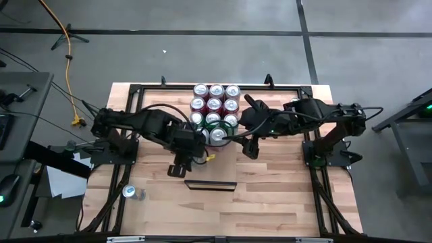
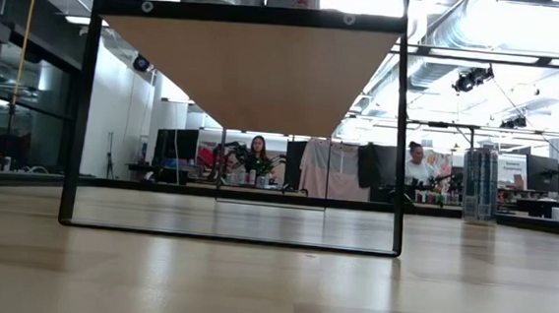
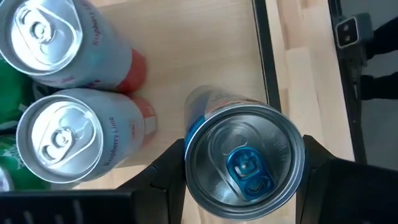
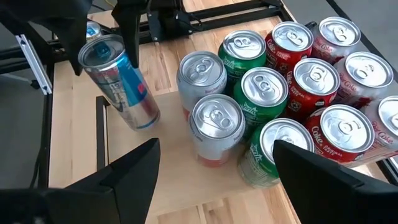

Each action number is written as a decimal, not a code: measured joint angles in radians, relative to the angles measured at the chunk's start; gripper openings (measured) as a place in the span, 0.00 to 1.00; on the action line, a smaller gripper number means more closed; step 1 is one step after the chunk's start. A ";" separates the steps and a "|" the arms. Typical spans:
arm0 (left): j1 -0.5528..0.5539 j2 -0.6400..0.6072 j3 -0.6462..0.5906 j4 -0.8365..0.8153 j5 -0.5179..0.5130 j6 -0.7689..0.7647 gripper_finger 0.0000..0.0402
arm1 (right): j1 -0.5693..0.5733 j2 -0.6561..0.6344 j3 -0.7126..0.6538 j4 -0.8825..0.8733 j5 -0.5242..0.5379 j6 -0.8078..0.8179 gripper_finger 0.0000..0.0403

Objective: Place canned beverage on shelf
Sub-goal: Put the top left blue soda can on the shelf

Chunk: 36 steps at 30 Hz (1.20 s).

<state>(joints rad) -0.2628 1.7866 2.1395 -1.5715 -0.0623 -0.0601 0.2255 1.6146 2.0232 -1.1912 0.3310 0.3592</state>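
Observation:
The shelf (image 4: pixel 180 190) is a pale raised board; its underside (image 2: pixel 251 71) shows in the low view. Several red, green and silver cans (image 1: pixel 214 111) stand upright on its far part. My left gripper (image 1: pixel 197 150) is over the shelf, on the near left of that group, shut on a blue and silver canned beverage (image 4: pixel 118 87). My right gripper (image 4: pixel 211 168) hangs open above the group's right side (image 1: pixel 247 148), with nothing between its fingers. My left gripper pinches the canned beverage's side wall just below the top rim (image 3: pixel 188 149) between its two fingers, one on each side. The fingers (image 4: pixel 132 31) come steeply from above. The can is tilted, its lower end (image 4: pixel 144 118) low over the board; whether it touches, I cannot tell.
Another tall can (image 1: pixel 131 193) stands on the butcher-block table near the front left, also in the low view (image 2: pixel 480 185). The shelf's black frame (image 2: pixel 77 113) stands on the table. People sit at desks far behind. Bare board (image 3: pixel 205 50) lies beside the silver cans (image 3: pixel 59 137).

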 joint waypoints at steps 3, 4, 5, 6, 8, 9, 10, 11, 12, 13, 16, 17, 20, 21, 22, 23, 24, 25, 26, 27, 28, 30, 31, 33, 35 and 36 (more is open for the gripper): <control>0.016 0.000 0.000 0.001 0.003 -0.033 0.32 | 0.004 0.000 0.000 0.000 0.000 0.007 0.74; 0.022 0.000 0.000 0.001 0.006 -0.042 0.33 | 0.004 0.000 0.000 0.000 0.000 0.006 0.74; 0.027 0.000 0.000 0.001 0.016 -0.048 0.33 | 0.005 0.000 0.000 0.000 0.000 0.005 0.74; 0.032 0.000 0.000 0.000 0.029 -0.048 0.33 | 0.006 0.000 0.000 0.000 0.000 0.006 0.74; 0.042 0.000 0.000 0.001 0.037 -0.046 0.33 | 0.007 0.000 0.000 0.000 0.000 0.007 0.74; 0.046 0.000 0.000 0.001 0.038 -0.043 0.34 | 0.007 0.000 0.000 0.000 0.000 0.007 0.74; 0.048 0.000 0.000 0.000 0.040 -0.043 0.35 | 0.007 0.000 0.000 0.000 0.000 0.007 0.74; 0.050 0.000 0.000 0.000 0.041 -0.043 0.36 | 0.007 0.000 0.000 0.000 0.000 0.007 0.74; 0.054 0.000 0.000 0.001 0.043 -0.043 0.38 | 0.007 0.000 0.000 0.001 0.000 0.007 0.74; 0.055 0.000 0.000 0.001 0.050 -0.043 0.39 | 0.007 0.000 0.000 0.001 0.000 0.007 0.74; 0.055 0.001 0.000 0.001 0.059 -0.043 0.43 | 0.007 0.000 0.000 0.001 0.000 0.007 0.74; 0.056 0.007 0.000 0.001 0.059 -0.042 0.44 | 0.007 0.000 0.000 0.001 0.000 0.007 0.74; 0.060 0.027 -0.001 0.001 0.059 -0.041 0.45 | 0.007 0.000 0.000 0.001 -0.001 0.007 0.74; 0.060 0.033 -0.002 0.001 0.059 -0.037 0.46 | 0.007 0.000 0.000 0.001 -0.001 0.007 0.74; 0.060 0.039 -0.002 0.001 0.059 -0.024 0.46 | 0.007 0.000 0.000 0.001 -0.001 0.007 0.74; 0.059 0.042 -0.002 0.001 0.059 -0.011 0.46 | 0.007 0.000 0.000 0.001 -0.001 0.007 0.74; 0.057 0.047 -0.002 0.001 0.059 -0.002 0.46 | 0.007 0.000 0.000 0.001 -0.001 0.007 0.74; 0.057 0.051 -0.002 0.001 0.058 0.003 0.46 | 0.007 0.000 0.000 0.001 -0.001 0.007 0.74; 0.057 0.055 -0.002 0.001 0.059 0.009 0.46 | 0.007 0.000 0.000 0.001 -0.001 0.007 0.74; 0.057 0.058 -0.002 0.001 0.058 0.011 0.46 | 0.007 0.000 0.000 0.001 -0.001 0.007 0.74; 0.057 0.060 -0.002 0.001 0.058 0.010 0.46 | 0.007 0.000 0.000 0.001 -0.001 0.007 0.74; 0.057 0.060 -0.002 0.001 0.057 0.010 0.46 | 0.007 0.000 0.000 0.001 -0.001 0.007 0.74; 0.057 0.060 -0.002 0.001 0.057 0.011 0.46 | 0.007 0.000 0.000 0.001 -0.001 0.007 0.74; 0.057 0.060 -0.002 0.001 0.053 0.012 0.46 | 0.007 0.000 0.000 0.001 -0.001 0.007 0.74; 0.060 0.060 -0.002 0.001 0.052 0.012 0.46 | 0.007 0.000 0.000 0.001 -0.001 0.007 0.74; 0.060 0.060 -0.002 0.001 0.051 0.012 0.46 | 0.007 0.000 0.000 0.001 -0.001 0.007 0.74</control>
<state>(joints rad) -0.2024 1.8465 2.1380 -1.5707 -0.0109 -0.0482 0.2321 1.6145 2.0228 -1.1900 0.3302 0.3660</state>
